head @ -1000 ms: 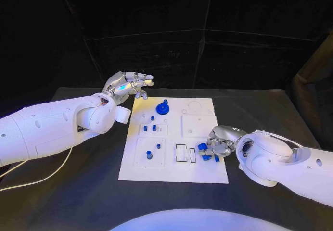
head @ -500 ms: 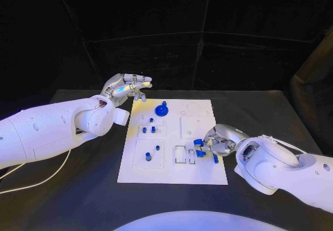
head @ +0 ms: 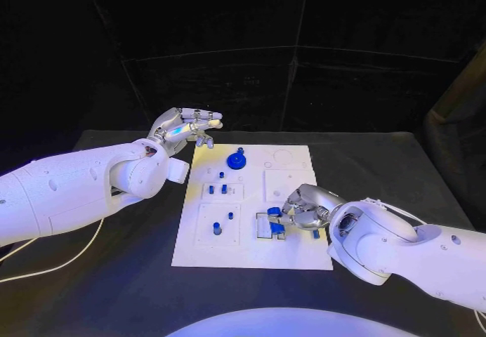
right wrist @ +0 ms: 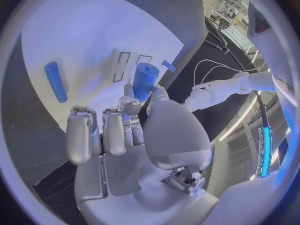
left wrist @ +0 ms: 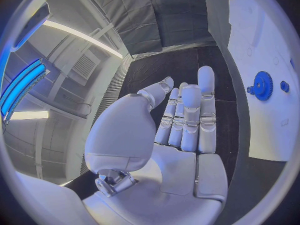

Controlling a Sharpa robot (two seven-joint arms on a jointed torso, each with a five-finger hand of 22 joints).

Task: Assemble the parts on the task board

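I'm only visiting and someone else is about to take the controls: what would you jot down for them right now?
Right hand pinches a blue cylinder over the rectangular slots on the task board.
Left hand holds nothing, fingers apart, beyond the board's far left corner.
Already standing on the board: blue gear at the far end, small blue pegs in the left recesses.
Another blue cylinder lies loose on the board.
Left to do: seat the held cylinder, then the loose one.

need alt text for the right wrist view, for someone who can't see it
The right hand pinches a short blue cylinder above the white task board, near two outlined rectangular slots. A second blue rod lies flat on the board.
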